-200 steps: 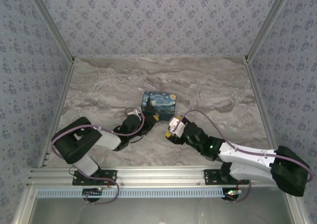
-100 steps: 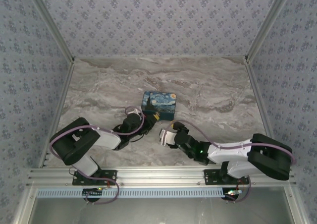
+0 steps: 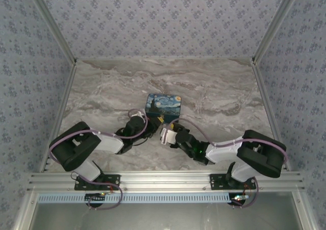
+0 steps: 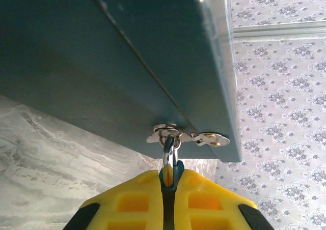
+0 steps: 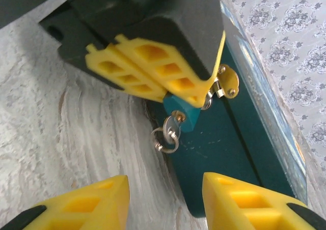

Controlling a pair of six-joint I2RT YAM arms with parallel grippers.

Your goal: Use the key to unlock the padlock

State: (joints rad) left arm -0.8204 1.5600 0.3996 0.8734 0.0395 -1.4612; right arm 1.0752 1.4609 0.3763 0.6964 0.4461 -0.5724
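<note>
Left hand (image 4: 168, 181) is clamped tight on the blue padlock (image 5: 182, 114), which hangs from the hasp (image 4: 189, 137) on the front of the dark teal box (image 5: 239, 138), low over the desk (image 5: 66, 128). The key (image 5: 175, 119) looks seated in the lock, with its ring (image 5: 165, 138) dangling toward the right hand (image 5: 165, 199). That hand's fingers stand apart with nothing between them, just short of the key.

The step now, I reckon, is a clean pinch on the key's head. Come in square and centre the flat between the pads, without catching the loose ring alone. Then twist about the key's own axis while the left hand braces the lock.

Writing? None readable. The lid (image 3: 164, 104) carries a swirling night-sky painting, and no brand is legible.
</note>
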